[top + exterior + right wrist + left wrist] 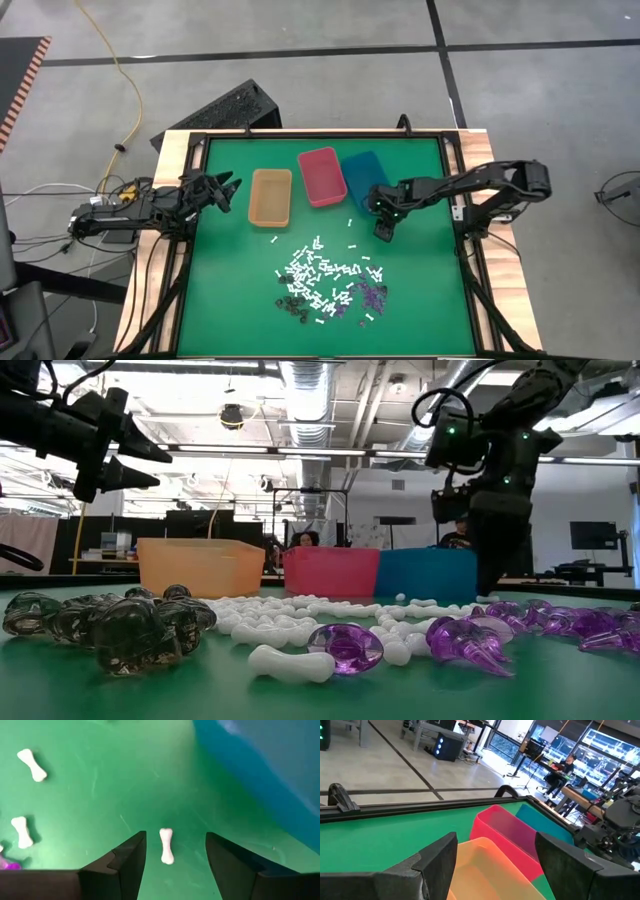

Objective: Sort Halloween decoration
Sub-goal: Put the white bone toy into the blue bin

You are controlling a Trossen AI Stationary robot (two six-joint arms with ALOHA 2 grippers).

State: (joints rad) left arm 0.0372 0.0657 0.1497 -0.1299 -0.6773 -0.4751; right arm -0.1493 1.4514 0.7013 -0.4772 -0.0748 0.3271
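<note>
**Right pincer wide over a white bone**

Right pincer point(175, 852) spread wide, empty, low over green bench point(420, 300). White bone point(166, 845) between its fingers, untouched. Just beyond, teal bin point(270, 775). Halloween decoration point(325, 280) heaped nearby. Left pincer point(228, 190) wide, empty, beside orange bin point(270, 196).

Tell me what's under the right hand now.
A single white bone piece lies on the green mat between the right hand's open fingers, untouched. Beside it is the teal bin, its contents unseen.

Green table point(230, 290): 3 bins point(270, 196), decorations point(325, 278)
</note>
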